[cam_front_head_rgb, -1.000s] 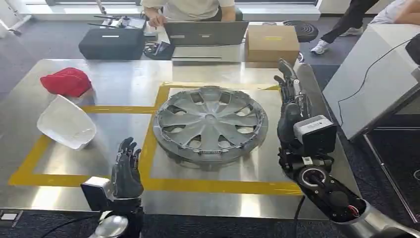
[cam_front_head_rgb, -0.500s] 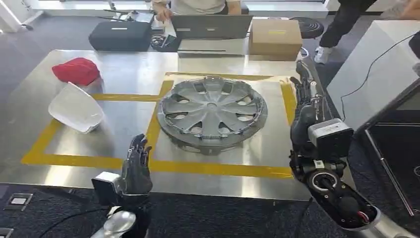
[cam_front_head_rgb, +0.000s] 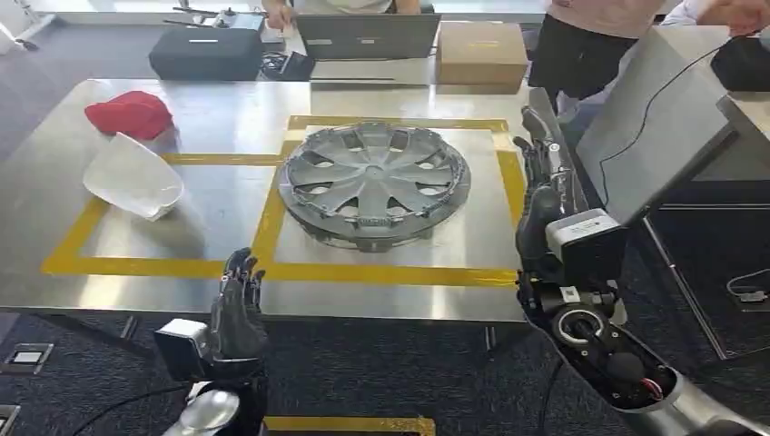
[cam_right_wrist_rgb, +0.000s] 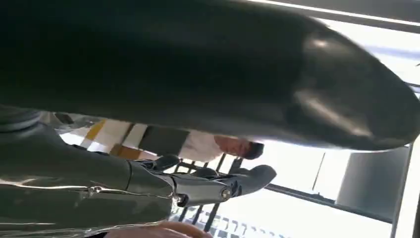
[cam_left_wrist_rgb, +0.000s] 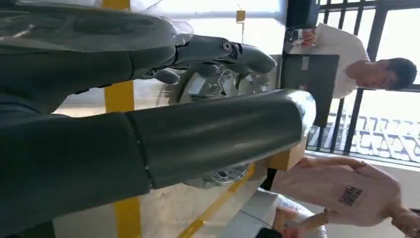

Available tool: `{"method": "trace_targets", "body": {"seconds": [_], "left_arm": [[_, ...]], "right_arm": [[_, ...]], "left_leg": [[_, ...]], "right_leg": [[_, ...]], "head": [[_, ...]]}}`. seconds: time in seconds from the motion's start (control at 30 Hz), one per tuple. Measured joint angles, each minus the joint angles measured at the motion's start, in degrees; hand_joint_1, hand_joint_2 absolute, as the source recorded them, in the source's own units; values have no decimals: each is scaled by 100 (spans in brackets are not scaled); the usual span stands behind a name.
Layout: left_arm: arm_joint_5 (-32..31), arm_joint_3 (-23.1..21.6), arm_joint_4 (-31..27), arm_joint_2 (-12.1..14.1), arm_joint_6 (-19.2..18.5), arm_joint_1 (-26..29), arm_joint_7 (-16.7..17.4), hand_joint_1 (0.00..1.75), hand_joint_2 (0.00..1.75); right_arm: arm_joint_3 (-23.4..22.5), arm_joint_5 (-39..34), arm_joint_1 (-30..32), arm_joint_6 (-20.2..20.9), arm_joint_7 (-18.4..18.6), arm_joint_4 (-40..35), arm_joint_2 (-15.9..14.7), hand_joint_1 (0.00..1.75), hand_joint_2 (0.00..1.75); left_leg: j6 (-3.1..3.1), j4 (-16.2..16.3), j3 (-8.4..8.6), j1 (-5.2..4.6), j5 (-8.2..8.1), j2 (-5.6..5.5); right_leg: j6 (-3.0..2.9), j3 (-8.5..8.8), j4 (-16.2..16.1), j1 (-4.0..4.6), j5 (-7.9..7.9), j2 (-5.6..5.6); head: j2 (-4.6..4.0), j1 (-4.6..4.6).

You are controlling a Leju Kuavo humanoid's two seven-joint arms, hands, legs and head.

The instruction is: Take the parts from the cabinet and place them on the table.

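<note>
A grey wheel cover (cam_front_head_rgb: pixel 374 183) lies flat on the steel table (cam_front_head_rgb: pixel 227 109), inside a square of yellow tape (cam_front_head_rgb: pixel 390 272); it also shows behind my fingers as the wheel cover (cam_left_wrist_rgb: pixel 214 85). A white curved shell part (cam_front_head_rgb: pixel 132 178) and a red part (cam_front_head_rgb: pixel 130 114) lie at the table's left. My left hand (cam_front_head_rgb: pixel 236 309) is raised at the near table edge, fingers straight and apart, holding nothing. My right hand (cam_front_head_rgb: pixel 542 195) stands upright beside the table's right edge, fingers extended, empty. Its thumb and fingers (cam_right_wrist_rgb: pixel 218 186) appear straight in the right wrist view.
A black case (cam_front_head_rgb: pixel 206 53), a laptop (cam_front_head_rgb: pixel 368 41) and a cardboard box (cam_front_head_rgb: pixel 481 52) sit beyond the far edge, with people behind them. A person in a pink shirt (cam_front_head_rgb: pixel 595 36) stands at the far right corner. A grey slanted panel (cam_front_head_rgb: pixel 654 118) rises on the right.
The whole view has shifted back from the table: more dark floor shows below the near edge. Both hands stay raised and empty. More of the person at the far right shows.
</note>
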Motion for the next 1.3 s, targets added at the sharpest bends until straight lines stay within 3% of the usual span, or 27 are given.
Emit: {"method": "trace_targets", "body": {"seconds": [0.03, 0.07, 0.13, 0.17, 0.2, 0.27, 0.33, 0.37, 0.4, 0.5, 0.53, 0.6, 0.67, 0.7, 0.73, 0.77, 0.83, 0.87, 0.9, 0.93, 0.97, 1.03, 1.1, 1.17, 1.2, 1.23, 1.3], "left_arm": [[-2, 0, 0, -2, 0, -1, 0, 0, 0], [-7, 0, 0, -2, 2, 2, 4, 0, 0], [-13, 0, 0, -2, 4, 13, 20, 0, 0], [-15, 0, 0, -2, 4, 19, 24, 0, 0], [-15, 0, 0, 0, 13, 25, 33, 0, 0], [-18, 0, 0, 4, 35, 46, 42, 0, 0], [-22, 0, 0, 2, 35, 49, 44, 0, 0], [-28, 0, -2, -2, 35, 50, 44, 0, 0], [-30, 2, -2, -2, 37, 42, 46, 0, 0], [-33, 4, -2, -2, 37, 54, 50, 0, 0], [-33, 4, -2, 4, 37, 52, 50, 0, 0], [-37, 4, -2, 15, 42, 47, 50, 0, 0], [-42, 4, -2, 26, 59, 80, 59, 0, 0], [-48, 4, -2, 39, 81, 90, 63, 0, 0], [-50, 4, -2, 50, 98, 100, 66, 0, 0], [-50, 4, -2, 57, 103, 108, 68, 0, 0], [-55, 4, -4, 61, 103, 111, 70, 0, 0], [-57, 4, -11, 61, 103, 108, 70, 0, 0], [-57, 4, -28, 55, 105, 104, 72, 0, 0], [-57, 4, -39, 61, 105, 108, 72, 0, 0], [-59, 4, -39, 63, 105, 108, 72, 0, 0], [-57, 4, -39, 59, 103, 118, 74, 0, 0], [-57, 9, -42, 55, 94, 112, 77, 0, 0], [-57, 9, -42, 46, 53, 116, 77, 0, 0], [-57, 9, -42, 46, 44, 116, 79, 0, 0], [-57, 9, -42, 46, 33, 121, 79, 0, 0], [-57, 9, -42, 46, 9, 123, 81, 0, 0]], "right_arm": [[0, 15, 2, -17, 22, 0, 0, 0, 0], [-2, 35, -1, -41, 50, -2, -2, 0, 0], [-2, 61, 2, -63, 59, -13, -4, 0, 0], [-2, 65, 3, -63, 65, -13, -4, 0, 0], [-2, 66, 7, -68, 74, -13, -7, 0, 0], [2, 66, 15, -72, 87, -13, -9, 0, 0], [2, 66, 9, -81, 90, -18, -9, 0, 0], [2, 66, 0, -85, 94, -39, -11, 0, 0], [2, 66, -5, -90, 94, -57, -11, 0, 0], [2, 66, -12, -107, 102, -77, -18, 0, 0], [4, 66, -15, -107, 105, -79, -18, 0, 0], [9, 66, -36, -107, 111, -81, -17, 0, 0], [9, 66, -28, -107, 116, -81, -17, 0, 0], [9, 66, -29, -107, 116, -81, -17, 0, 0], [9, 66, -28, -107, 120, -79, -17, 0, 0], [9, 66, -30, -107, 122, -79, -18, 0, 0], [9, 66, -34, -107, 122, -81, -17, 0, 0], [9, 66, -42, -107, 124, -87, -17, 0, 0], [4, 66, -55, -109, 122, -103, -18, 0, 0], [0, 66, -54, -111, 127, -105, -22, 0, 0], [2, 66, -59, -114, 127, -107, -28, 0, 0], [7, 63, -38, -120, 155, -109, -41, 0, 0], [-2, 59, -30, -155, 175, -118, -63, 0, 0], [-2, 70, -15, -199, 199, -135, -72, 0, 0], [-2, 76, 1, -227, 225, -144, -83, 0, 0], [-2, 85, 23, -245, 238, -146, -96, 0, 0], [-2, 103, 51, -264, 269, -162, -107, 0, 0]], "left_leg": [[60, -34, -40, 36, 62, 30], [97, -33, -102, 23, 116, 39], [146, -30, -230, 8, 220, 50], [155, -23, -299, -6, 270, 58], [158, -14, -369, -23, 318, 63], [156, 16, -510, -48, 406, 64], [144, 49, -602, -73, 470, 62], [130, 55, -633, -66, 497, 66], [98, 69, -659, -83, 536, 70], [-4, -7, -679, -37, 696, 79], [-31, -12, -724, -69, 678, 75], [-117, 465, -917, -40, 126, 27], [-191, 1473, -1240, 26, -489, 30], [-220, 1863, -1335, 51, -587, 30], [-246, 1985, -1310, 77, -494, 31], [-272, 1845, -1160, 95, -296, 31], [-334, 968, -548, 149, 99, 34], [-376, 429, -212, 189, 86, 30], [-356, 109, -33, 125, -52, -14], [-264, 142, -96, 125, -24, -14], [-241, 127, -115, 123, -11, -25], [-110, 119, -198, 98, 73, -23], [27, 112, -304, 102, 182, 1], [73, 116, -432, 61, 283, 15], [86, 123, -495, 39, 331, 20], [92, 128, -560, 12, 379, 22], [100, 137, -675, -34, 471, 23]], "right_leg": [[23, -52, 39, -31, -82, -5], [39, -147, 254, -23, -383, -14], [61, -424, 1212, -15, -1088, -14], [70, -534, 1672, -8, -1303, -13], [72, -567, 1970, -9, -1364, -14], [32, -272, 1772, 0, -1046, -15], [-63, 438, 744, 51, -674, -13], [-153, 710, 249, 80, -786, -19], [-163, 880, -43, 96, -838, -27], [-216, 827, -104, 148, -717, -21], [-260, 766, -237, 39, -613, -57], [-316, 716, -228, 32, -496, -73], [-310, 556, -212, 31, -393, -78], [-300, 467, -183, 19, -344, -78], [-278, 380, -151, 0, -306, -77], [-250, 304, -120, -21, -272, -76], [-187, 165, -20, -78, -230, -70], [-152, 105, 47, -71, -219, -66], [-103, 22, 93, -61, -198, -64], [-57, 24, 81, -57, -140, -58], [-17, 19, 74, -56, -106, -52], [81, -22, 42, -80, -20, -54], [80, -170, 461, -97, -598, -55], [87, -407, 1432, -77, -1262, -51], [83, -479, 1844, -63, -1436, -51], [62, -456, 2052, -49, -1437, -50], [-28, -48, 1663, 2, -1078, -47]], "head": [[0, -2], [0, 13], [0, 96], [0, 114], [0, 140], [0, 175], [0, 232], [0, 245], [0, 214], [0, 267], [0, 275], [0, 181], [0, 99], [0, 74], [0, 35], [0, 9], [0, -31], [0, -63], [0, -120], [0, -66], [0, -26], [0, -33], [0, 46], [0, 118], [0, 146], [0, 175], [0, 214]]}}
